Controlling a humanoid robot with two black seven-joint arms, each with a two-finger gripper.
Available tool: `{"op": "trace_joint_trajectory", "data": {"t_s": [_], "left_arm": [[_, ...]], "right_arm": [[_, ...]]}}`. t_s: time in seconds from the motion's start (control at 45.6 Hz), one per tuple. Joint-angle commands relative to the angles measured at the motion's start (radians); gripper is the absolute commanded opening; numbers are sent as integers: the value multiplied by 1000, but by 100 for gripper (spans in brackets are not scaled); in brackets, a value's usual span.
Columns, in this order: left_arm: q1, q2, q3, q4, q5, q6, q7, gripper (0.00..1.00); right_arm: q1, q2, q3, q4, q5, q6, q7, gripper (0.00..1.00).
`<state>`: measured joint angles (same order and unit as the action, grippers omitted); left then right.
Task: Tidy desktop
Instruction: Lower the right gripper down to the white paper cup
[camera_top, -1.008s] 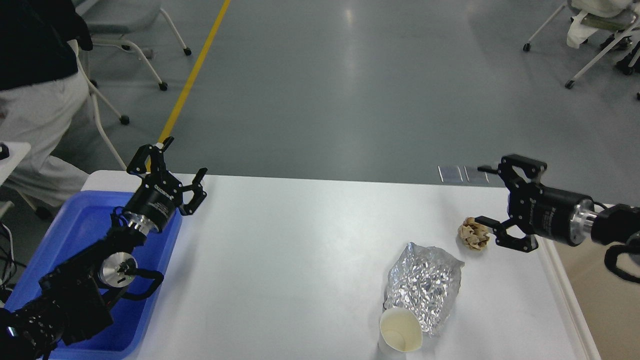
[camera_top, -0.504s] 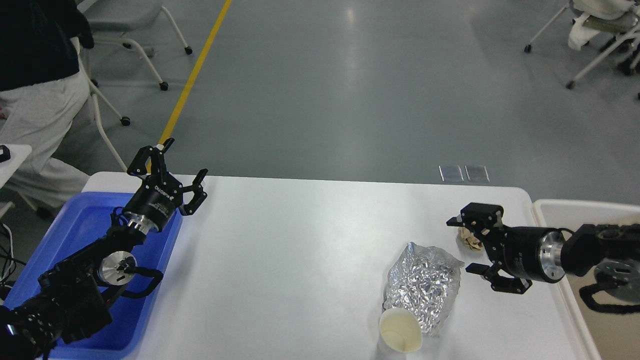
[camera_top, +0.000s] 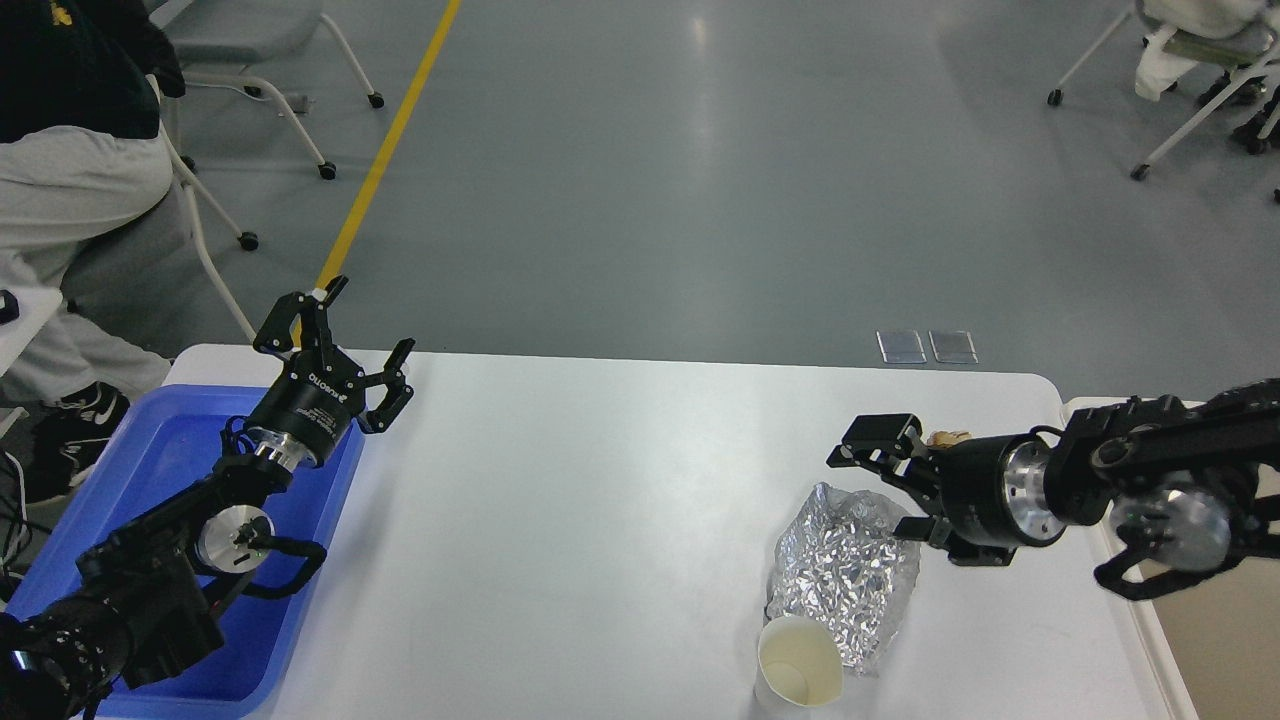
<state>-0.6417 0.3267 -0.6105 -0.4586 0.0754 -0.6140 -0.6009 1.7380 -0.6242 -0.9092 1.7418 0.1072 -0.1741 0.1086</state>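
Observation:
The white desktop (camera_top: 600, 520) carries a crumpled silver foil bag (camera_top: 845, 575), a white paper cup (camera_top: 800, 672) at the bag's near end, and a crumpled brown paper ball (camera_top: 945, 438). The ball is mostly hidden behind my right gripper. My right gripper (camera_top: 868, 493) is open and empty. It points left, with its fingers over the far right corner of the foil bag. My left gripper (camera_top: 365, 320) is open and empty. It is held up over the far left of the desktop, beside the blue tray (camera_top: 150, 470).
A beige open bin (camera_top: 1230, 650) stands off the desktop's right edge, under my right arm. The blue tray lies under my left arm. A person (camera_top: 70, 190) and wheeled chairs are beyond the far left corner.
My right gripper has moved left from the bin side, past the paper ball, to the foil bag's far corner. The ball is now mostly covered. My left arm has not moved.

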Motion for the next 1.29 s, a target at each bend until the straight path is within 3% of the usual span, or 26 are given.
{"op": "trace_joint_trajectory", "data": {"t_s": [0.0,0.329,0.526,1.271], "left_arm": [[1,0,0,0,0,0,0,100],[1,0,0,0,0,0,0,100],[1,0,0,0,0,0,-2,100],[1,0,0,0,0,0,-4,100]], "right_arm": [[77,193,-106,4,-1,-36,3,100],[163,429,-226,4,-12,-33,2,100],[166,514,-316,4,-38,-39,3,100],[150,624,-392,4,-73,-4,3,100]]}}
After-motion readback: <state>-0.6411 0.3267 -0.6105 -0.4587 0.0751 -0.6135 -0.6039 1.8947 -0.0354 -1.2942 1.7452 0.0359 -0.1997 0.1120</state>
